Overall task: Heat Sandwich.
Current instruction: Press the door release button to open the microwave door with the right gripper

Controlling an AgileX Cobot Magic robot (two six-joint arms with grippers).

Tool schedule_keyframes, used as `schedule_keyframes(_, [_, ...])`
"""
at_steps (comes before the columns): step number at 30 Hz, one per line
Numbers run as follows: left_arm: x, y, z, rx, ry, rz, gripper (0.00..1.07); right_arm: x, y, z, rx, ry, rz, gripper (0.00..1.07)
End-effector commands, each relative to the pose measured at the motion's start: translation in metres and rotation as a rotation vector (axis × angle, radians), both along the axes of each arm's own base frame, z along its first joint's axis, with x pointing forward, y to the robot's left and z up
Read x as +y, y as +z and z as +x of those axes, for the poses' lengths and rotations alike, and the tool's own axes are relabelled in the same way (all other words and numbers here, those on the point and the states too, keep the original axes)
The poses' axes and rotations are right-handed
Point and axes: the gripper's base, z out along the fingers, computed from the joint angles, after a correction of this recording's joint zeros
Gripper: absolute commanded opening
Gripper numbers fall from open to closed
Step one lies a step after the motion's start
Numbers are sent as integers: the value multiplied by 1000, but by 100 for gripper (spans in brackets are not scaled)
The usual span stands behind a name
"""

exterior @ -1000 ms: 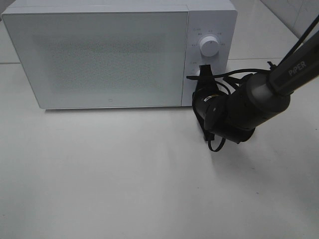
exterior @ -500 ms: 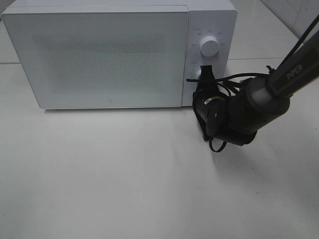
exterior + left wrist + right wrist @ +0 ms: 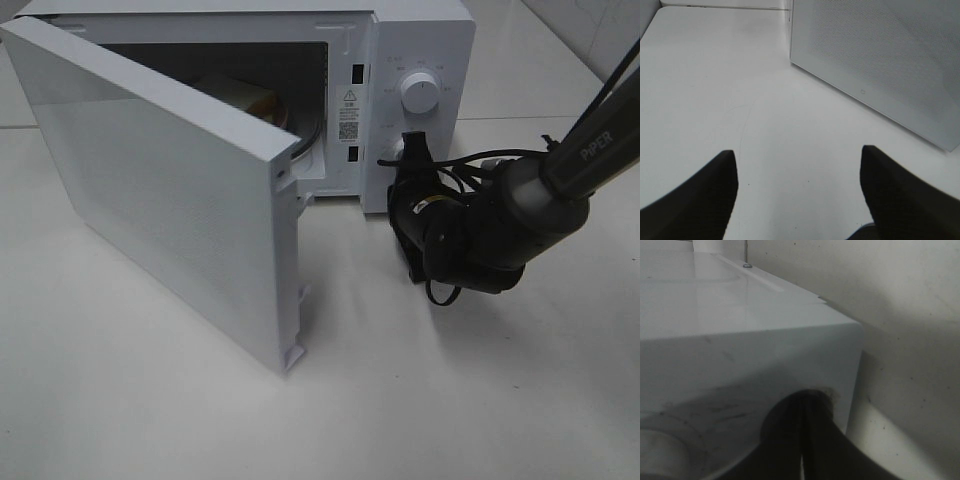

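White box-shaped microwave oven [image 3: 420, 40], hinged door [image 3: 170, 190] standing open, white-bread sandwich [image 3: 248, 95] partly visible inside the cavity at ten o'clock from the black right gripper [image 3: 410, 150], whose fingers are pressed together against the control panel [image 3: 445, 60]; black left gripper [image 3: 796, 150] spread wide, empty, over white table [image 3: 150, 400].

White microwave [image 3: 430, 40], door [image 3: 170, 190] open, white table [image 3: 480, 400]
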Motion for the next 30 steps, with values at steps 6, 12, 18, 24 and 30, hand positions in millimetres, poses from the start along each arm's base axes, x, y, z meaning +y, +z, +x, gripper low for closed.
schedule_keyframes(6, [0,1,0,-18,-3,0,66,-5,34,26,-281,-12,-2,0])
schedule_keyframes(12, [0,1,0,-18,-3,0,66,-3,29,24,-228,5,-6,0])
schedule_keyframes(18, [0,1,0,-18,-3,0,66,-1,28,24,-215,38,-14,0])
schedule_keyframes(24, [0,1,0,-18,-3,0,66,1,33,21,-226,86,-30,0])
schedule_keyframes(30, [0,1,0,-18,-3,0,66,-6,37,6,-203,88,-42,0])
